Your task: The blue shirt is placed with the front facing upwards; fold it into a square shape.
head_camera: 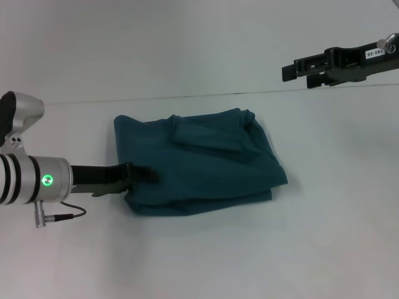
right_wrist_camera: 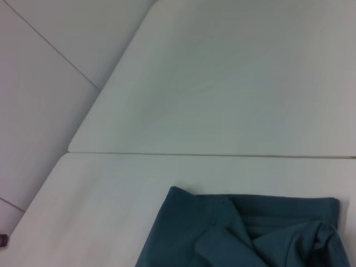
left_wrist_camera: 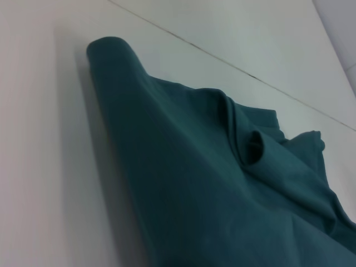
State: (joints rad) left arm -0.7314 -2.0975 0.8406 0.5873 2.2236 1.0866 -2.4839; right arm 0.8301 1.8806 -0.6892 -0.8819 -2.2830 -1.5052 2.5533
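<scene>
Two arms | left tool (head_camera: pixel 142 175) at blue shirt (head_camera: pixel 199 162) (folded) — right tool (head_camera: pixel 296 70) raised, apart

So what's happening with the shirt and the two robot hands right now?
blue shirt: folded into a rough, rumpled bundle on the white table, no print showing.
left gripper: low at the shirt's left edge, touching the cloth.
right gripper: lifted up and away at the far right, holding nothing.
</scene>
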